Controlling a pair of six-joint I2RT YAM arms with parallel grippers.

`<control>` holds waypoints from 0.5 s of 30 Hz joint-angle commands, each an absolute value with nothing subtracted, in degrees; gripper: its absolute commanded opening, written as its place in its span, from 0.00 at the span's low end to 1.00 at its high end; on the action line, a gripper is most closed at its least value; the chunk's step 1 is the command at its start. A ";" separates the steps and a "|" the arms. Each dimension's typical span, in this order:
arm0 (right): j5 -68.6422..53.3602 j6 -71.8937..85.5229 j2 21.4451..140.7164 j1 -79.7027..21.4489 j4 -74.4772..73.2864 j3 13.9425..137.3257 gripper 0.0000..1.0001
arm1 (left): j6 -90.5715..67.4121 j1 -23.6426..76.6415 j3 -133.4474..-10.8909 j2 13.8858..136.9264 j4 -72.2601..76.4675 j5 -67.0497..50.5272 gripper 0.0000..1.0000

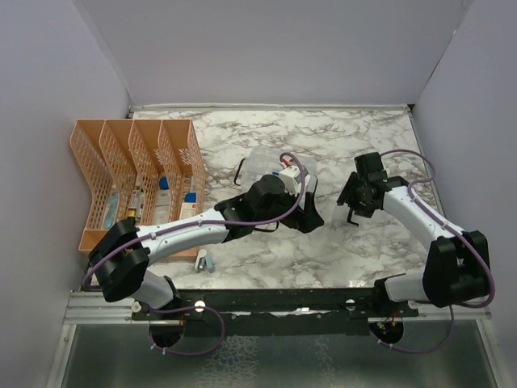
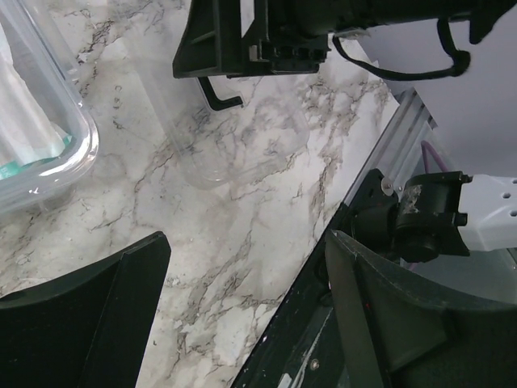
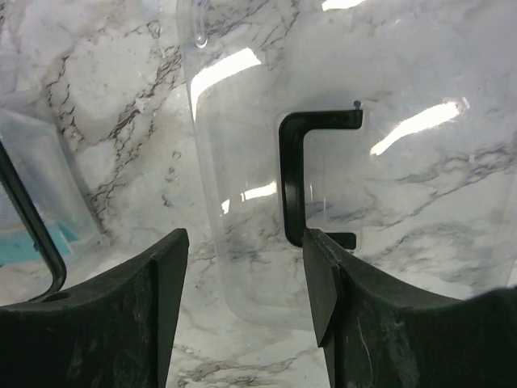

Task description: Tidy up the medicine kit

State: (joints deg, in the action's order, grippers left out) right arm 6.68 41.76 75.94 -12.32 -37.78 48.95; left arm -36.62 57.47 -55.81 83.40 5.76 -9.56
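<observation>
The medicine kit (image 1: pixel 260 161), a small clear box, stands at mid-table with its lid off, partly hidden behind my left wrist. Its rounded corner (image 2: pixel 48 153) shows white and teal contents in the left wrist view. The clear lid (image 3: pixel 266 162) with a black handle (image 3: pixel 292 178) lies flat on the marble, right of the box. My right gripper (image 3: pixel 246 242) hovers open over the lid's near edge, its right finger beside the handle. My left gripper (image 2: pixel 246 242) is open above bare marble near the lid (image 2: pixel 234 137), holding nothing. From above, the two grippers (image 1: pixel 311 217) (image 1: pixel 353 206) stand close together.
An orange lattice organizer (image 1: pixel 133 178) with packets in its slots stands at the left edge. A small white and blue item (image 1: pixel 203 260) lies near the front rail (image 1: pixel 266 295). White walls close off the back and both sides.
</observation>
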 commanded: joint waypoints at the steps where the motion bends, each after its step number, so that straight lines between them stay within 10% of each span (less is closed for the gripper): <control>1: 12.49 38.70 80.34 -12.44 -38.70 53.61 0.59 | -37.09 58.01 -55.78 83.00 8.00 -8.57 0.80; 15: 10.51 35.55 88.72 -12.48 -36.50 55.66 0.63 | -36.55 58.10 -55.03 82.69 7.89 -6.56 0.80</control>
